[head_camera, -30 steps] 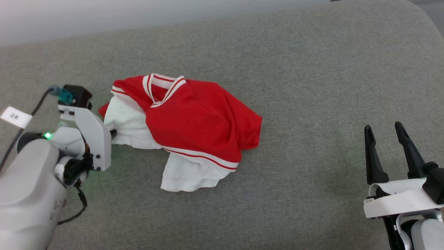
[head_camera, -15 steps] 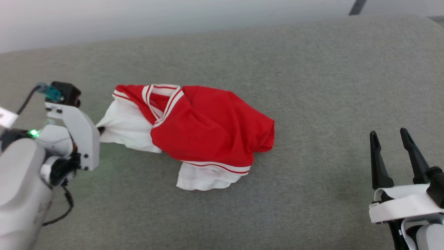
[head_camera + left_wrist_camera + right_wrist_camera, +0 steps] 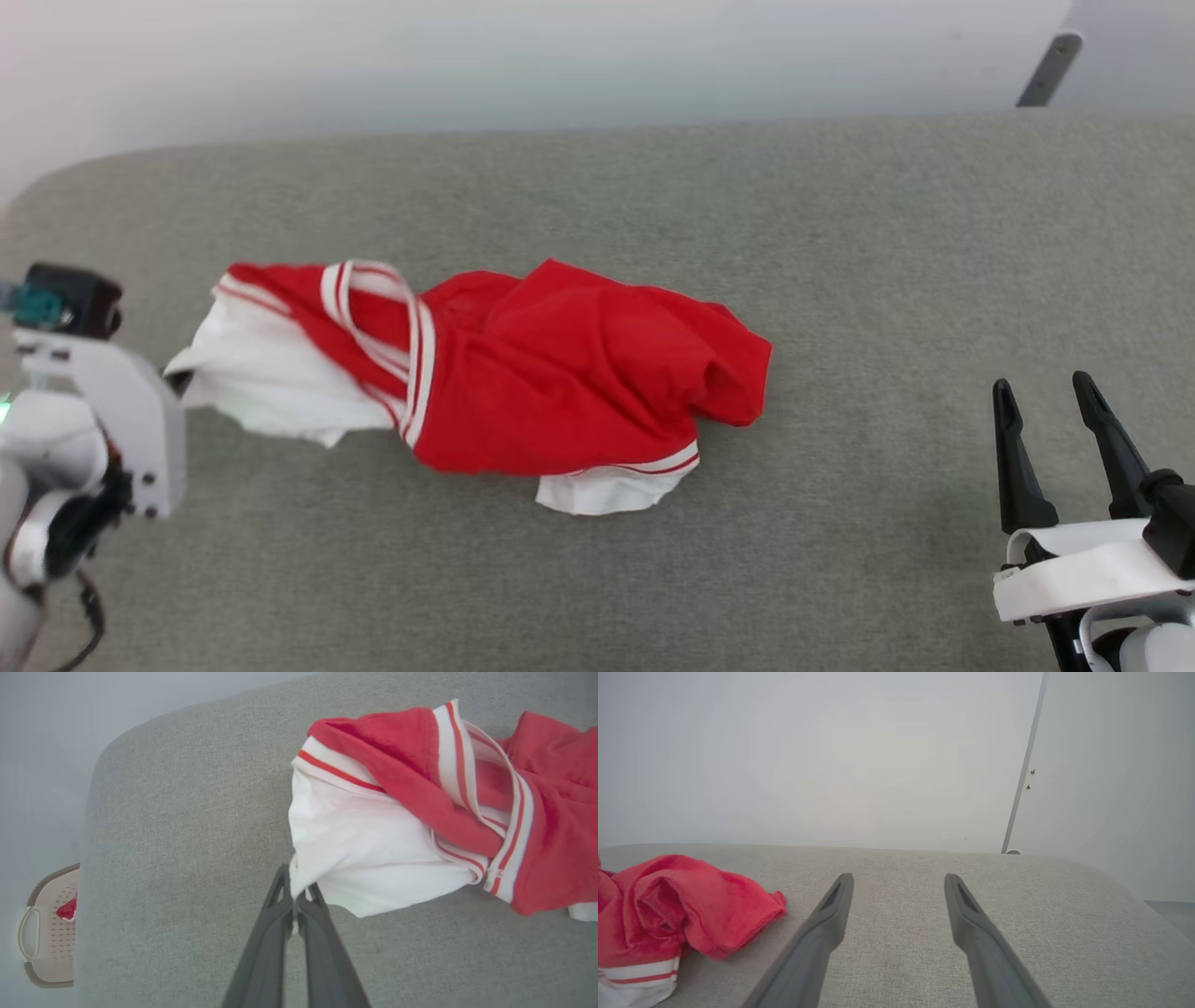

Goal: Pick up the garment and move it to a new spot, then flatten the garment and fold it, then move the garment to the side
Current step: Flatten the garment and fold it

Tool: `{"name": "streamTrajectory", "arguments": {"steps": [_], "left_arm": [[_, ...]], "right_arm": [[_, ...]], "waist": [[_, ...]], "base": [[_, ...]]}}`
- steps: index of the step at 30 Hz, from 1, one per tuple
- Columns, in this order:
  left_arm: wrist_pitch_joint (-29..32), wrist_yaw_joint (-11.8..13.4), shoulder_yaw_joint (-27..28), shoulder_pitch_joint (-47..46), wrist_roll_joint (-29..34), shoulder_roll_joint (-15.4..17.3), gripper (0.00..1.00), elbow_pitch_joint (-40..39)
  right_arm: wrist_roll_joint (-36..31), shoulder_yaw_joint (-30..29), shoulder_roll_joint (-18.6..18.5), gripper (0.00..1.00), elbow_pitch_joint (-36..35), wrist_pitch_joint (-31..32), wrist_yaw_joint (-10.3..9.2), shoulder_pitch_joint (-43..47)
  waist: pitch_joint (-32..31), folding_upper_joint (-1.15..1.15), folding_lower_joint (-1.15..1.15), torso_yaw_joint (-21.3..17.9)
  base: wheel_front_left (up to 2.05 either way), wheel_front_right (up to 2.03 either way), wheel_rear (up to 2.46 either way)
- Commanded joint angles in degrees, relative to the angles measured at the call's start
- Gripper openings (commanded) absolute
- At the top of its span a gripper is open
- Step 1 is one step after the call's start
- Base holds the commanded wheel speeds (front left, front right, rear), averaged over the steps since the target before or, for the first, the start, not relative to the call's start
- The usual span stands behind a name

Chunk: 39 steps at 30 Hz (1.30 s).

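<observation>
My left gripper (image 3: 294, 891) is clamped tight. Its two dark fingers are pressed together on the edge of the white sleeve end (image 3: 364, 854) of the red T-shirt (image 3: 579, 392). From that pinch the cloth fans out beyond the fingertips and off to their right in the left wrist view: white sleeve first, then the red-and-white striped neck trim (image 3: 509, 812), then the bunched red body. The shirt lies crumpled on the grey upholstered cushion (image 3: 840, 233). A second white sleeve end (image 3: 607, 490) pokes out from under the red at the end farthest from the shut jaws.

My right gripper (image 3: 1043, 387) has its jaws spread wide with nothing between them, only bare grey cushion beyond the fingertips. In the right wrist view the shirt's red end sits to the left of the left finger, apart from it and not touching.

Far to the left of the clamped fingers, past the cushion's rounded edge, I can see a beige perforated basket (image 3: 46, 933) with a scrap of red (image 3: 67, 909) inside it. I cannot tell what that scrap is.
</observation>
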Motion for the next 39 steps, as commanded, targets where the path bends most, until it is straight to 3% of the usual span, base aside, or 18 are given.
{"name": "streamTrajectory", "arguments": {"steps": [1, 10, 18, 20, 22, 31, 39], "left_arm": [[-0.01, 0.83, 0.49, 1.79, -0.39, 0.82, 0.0, -1.13], [-0.31, 5.77, 3.54, 11.93, -3.68, 3.98, 0.0, -5.81], [-2.19, 5.47, 3.33, 16.15, -6.06, 1.47, 0.0, -4.19], [-2.74, 5.1, 3.11, 16.08, -6.27, 0.72, 0.44, -3.53], [-3.04, 4.84, 2.82, 15.9, -6.4, 0.02, 1.0, -2.76], [-6.19, 5.2, 3.12, 16.22, -5.93, -1.57, 1.0, -3.58], [-15.98, 6.64, 4.45, 19.82, -2.79, -2.56, 1.0, -8.74]], "right_arm": [[-0.15, -0.18, -0.13, 1.0, 0.13, -0.03, -0.04, 1.01], [0.08, 0.08, -0.07, 1.0, 0.6, -0.03, -0.04, 1.46], [0.44, 0.96, -0.35, 1.0, 1.4, -0.03, -0.04, 1.86], [0.45, 1.36, -0.58, 1.0, 1.65, -0.03, -0.04, 2.03], [0.5, 1.81, -0.82, 1.0, 1.9, -0.03, -0.04, 2.51], [1.23, 4.98, -2.54, 1.0, 3.42, -0.03, -0.04, 3.75], [2.47, 8.29, -3.25, 1.0, 5.0, -0.03, -0.04, 4.66]], "waist": [[-1.09, 0.0, 0.0, 1.21], [-2.16, 0.0, 0.0, 2.45], [-3.35, 0.0, 0.0, 2.56], [-3.95, 0.0, 0.0, 2.7], [-4.74, 0.0, 0.0, 2.93], [-9.04, 0.0, 0.0, 5.03], [-11.94, 0.0, 0.0, 7.61]], "base": [[0.0, 0.0, 0.0], [0.0, 0.0, 0.0], [0.0, 0.0, 0.0], [0.0, 0.0, 0.0], [0.0, 0.0, 0.0], [0.0, 0.0, 0.0], [0.0, 0.0, 0.0]]}}
